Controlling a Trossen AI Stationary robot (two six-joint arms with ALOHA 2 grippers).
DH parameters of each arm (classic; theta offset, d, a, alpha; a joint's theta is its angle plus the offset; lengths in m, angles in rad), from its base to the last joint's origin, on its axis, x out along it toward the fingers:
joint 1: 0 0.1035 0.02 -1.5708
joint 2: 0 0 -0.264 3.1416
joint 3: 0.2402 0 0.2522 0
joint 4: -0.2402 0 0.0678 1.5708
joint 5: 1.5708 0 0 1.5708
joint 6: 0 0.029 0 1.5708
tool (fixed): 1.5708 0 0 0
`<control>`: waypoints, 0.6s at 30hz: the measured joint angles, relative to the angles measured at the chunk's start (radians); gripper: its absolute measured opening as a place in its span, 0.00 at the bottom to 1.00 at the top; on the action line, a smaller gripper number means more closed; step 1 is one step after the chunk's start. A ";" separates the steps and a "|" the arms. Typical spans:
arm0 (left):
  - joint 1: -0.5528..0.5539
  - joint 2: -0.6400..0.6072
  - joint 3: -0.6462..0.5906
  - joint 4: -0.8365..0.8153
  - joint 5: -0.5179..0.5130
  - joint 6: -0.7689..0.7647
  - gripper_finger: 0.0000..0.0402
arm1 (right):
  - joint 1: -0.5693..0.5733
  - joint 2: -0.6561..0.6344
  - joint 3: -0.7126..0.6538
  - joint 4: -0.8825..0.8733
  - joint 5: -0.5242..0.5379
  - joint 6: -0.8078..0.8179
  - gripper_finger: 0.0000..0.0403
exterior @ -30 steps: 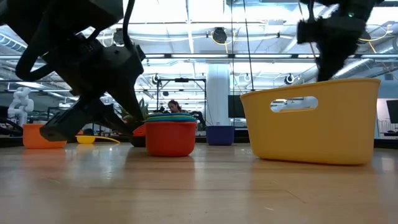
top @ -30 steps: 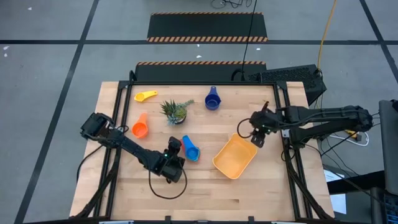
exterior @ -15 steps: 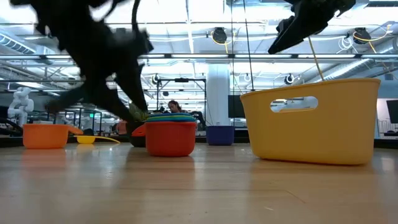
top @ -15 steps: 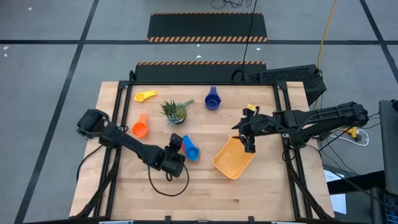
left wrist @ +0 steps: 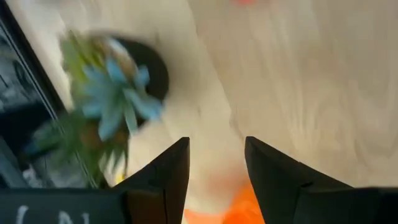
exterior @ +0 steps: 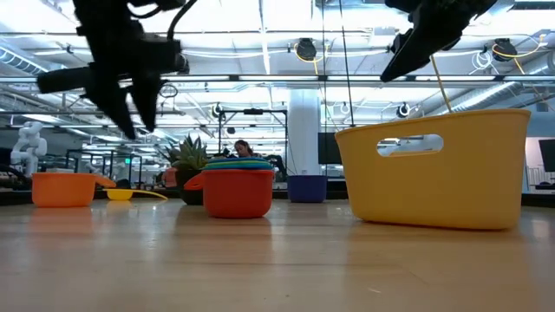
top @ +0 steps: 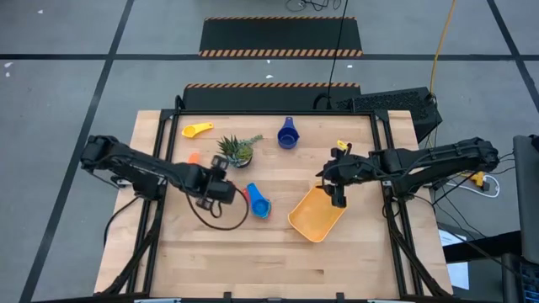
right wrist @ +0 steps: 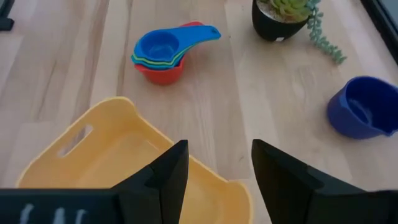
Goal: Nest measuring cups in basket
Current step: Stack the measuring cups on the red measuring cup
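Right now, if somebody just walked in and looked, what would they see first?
Probably the big orange-yellow plastic basket on the right half of the wooden table, with the right pincer hovering over its far edge. Next, the nested stack of blue, green and red plastic measuring cups in the middle, beside the left pincer. A small spiky green potted plant stands just behind.

Both arms are matte black, built of slim jointed links. A black cable (top: 221,220) loops from the left arm (top: 143,172); the right arm (top: 421,160) carries a small yellow tag (top: 341,146). The jaws are plain dark wedges.
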 joint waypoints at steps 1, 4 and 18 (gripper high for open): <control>0.004 0.000 0.000 -0.035 0.000 -0.013 0.40 | 0.000 0.000 0.000 -0.004 0.001 0.006 0.42; 0.015 0.000 0.000 -0.105 -0.002 -0.042 0.40 | 0.000 0.000 0.000 -0.002 0.001 0.008 0.42; -0.047 0.001 0.000 0.267 0.002 0.406 0.40 | 0.000 0.000 0.000 -0.007 0.001 0.057 0.42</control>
